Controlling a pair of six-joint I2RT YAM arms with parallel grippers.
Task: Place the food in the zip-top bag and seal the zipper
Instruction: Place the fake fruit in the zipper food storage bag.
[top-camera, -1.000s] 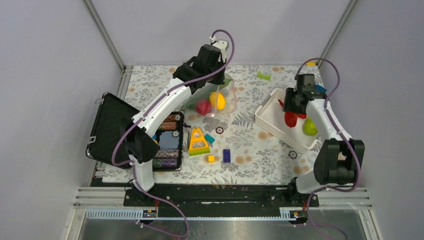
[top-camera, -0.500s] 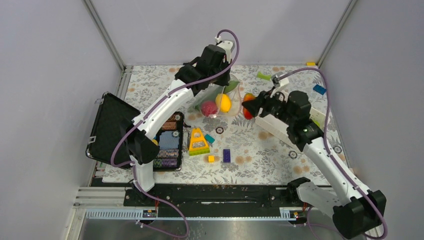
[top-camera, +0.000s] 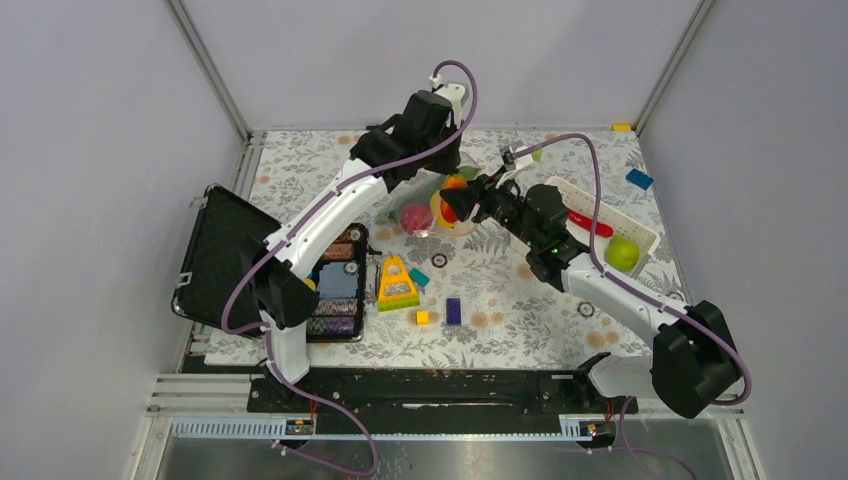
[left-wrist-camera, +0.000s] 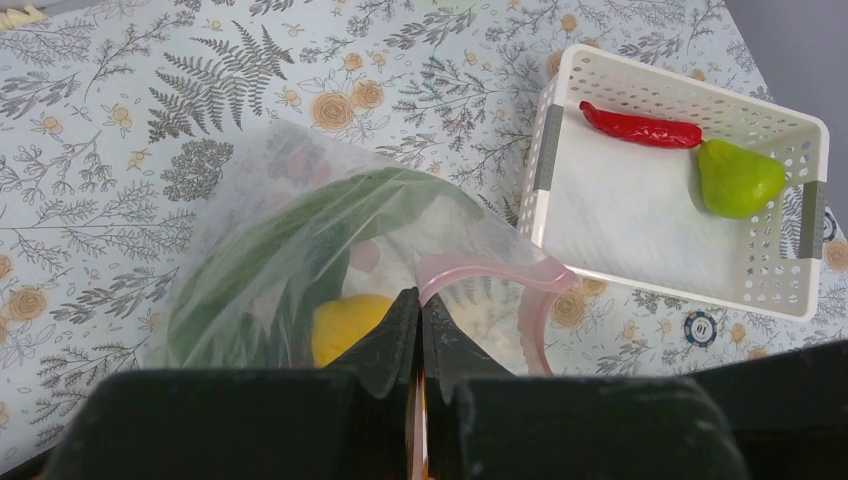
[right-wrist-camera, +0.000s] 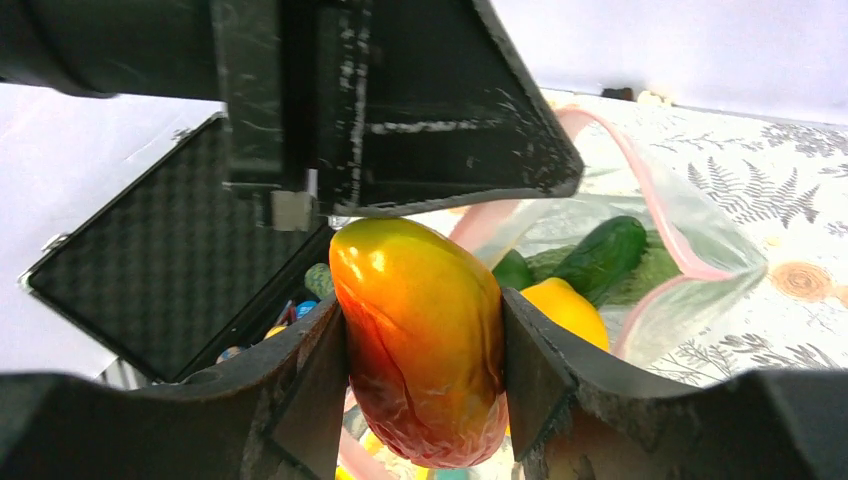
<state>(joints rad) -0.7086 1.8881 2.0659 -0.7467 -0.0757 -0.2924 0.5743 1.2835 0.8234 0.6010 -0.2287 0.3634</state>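
Note:
The clear zip-top bag (top-camera: 432, 205) lies at the back middle, mouth held up. It holds a green cucumber (right-wrist-camera: 598, 257), a yellow fruit (left-wrist-camera: 345, 325) and a red ball fruit (top-camera: 415, 216). My left gripper (left-wrist-camera: 420, 312) is shut on the bag's pinkish zipper strip (left-wrist-camera: 500, 270). My right gripper (right-wrist-camera: 420, 375) is shut on an orange-red mango-like fruit (right-wrist-camera: 420, 340), held at the bag's mouth (top-camera: 452, 203), beside my left gripper (top-camera: 425, 135). A red chili (left-wrist-camera: 640, 128) and a green pear (left-wrist-camera: 738, 178) lie in the white basket (left-wrist-camera: 545, 150).
An open black case (top-camera: 225, 255) with small pieces stands at left. A yellow triangular toy (top-camera: 397, 283), a blue brick (top-camera: 453, 310) and a small yellow brick (top-camera: 422, 317) lie in front. More bricks lie at the back right (top-camera: 638, 178).
My right arm lifted the orange-red fruit out of the basket and swung left to the bag's mouth. My left gripper raised the bag's rim slightly and stays.

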